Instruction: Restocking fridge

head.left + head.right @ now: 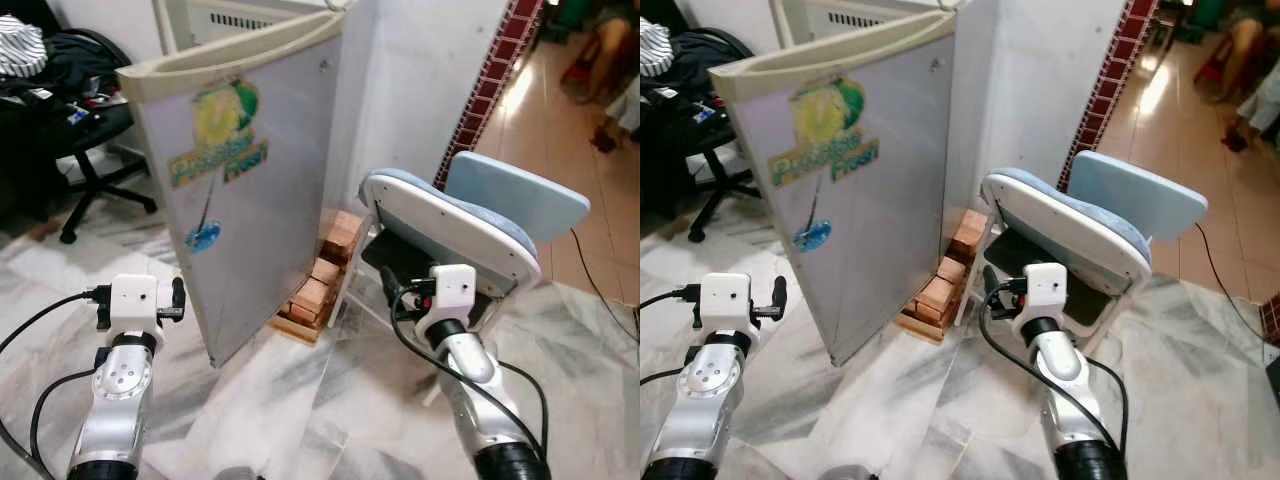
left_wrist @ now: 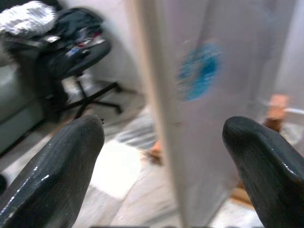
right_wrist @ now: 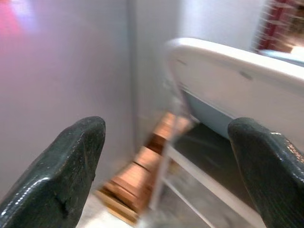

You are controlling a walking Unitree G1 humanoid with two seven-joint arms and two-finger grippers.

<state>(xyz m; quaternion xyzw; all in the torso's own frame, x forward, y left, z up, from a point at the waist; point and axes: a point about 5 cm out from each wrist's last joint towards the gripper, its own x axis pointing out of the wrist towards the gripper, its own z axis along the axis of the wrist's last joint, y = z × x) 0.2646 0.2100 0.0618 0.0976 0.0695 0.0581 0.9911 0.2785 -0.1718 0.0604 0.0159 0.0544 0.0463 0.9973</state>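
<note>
I see uneven indoor lighting; glare on the tiled floor [image 1: 545, 95] at 1 o'clock. Both wrist views are blurred, head views sharp.

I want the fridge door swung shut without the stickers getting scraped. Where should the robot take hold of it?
Probably the door's free vertical edge, near the top. The open left gripper already faces that edge, so it could straddle it from the robot's side; the sticker face offers nothing to pinch.

My left arm [image 1: 118, 385] and right arm [image 1: 470, 375] reach out over marble floor [image 1: 300, 400]. Ahead, the fridge door [image 1: 240, 170] stands ajar, wooden blocks [image 1: 318, 280] beside it, a blue-cushioned chair [image 1: 455, 225] upright near my right.
</note>
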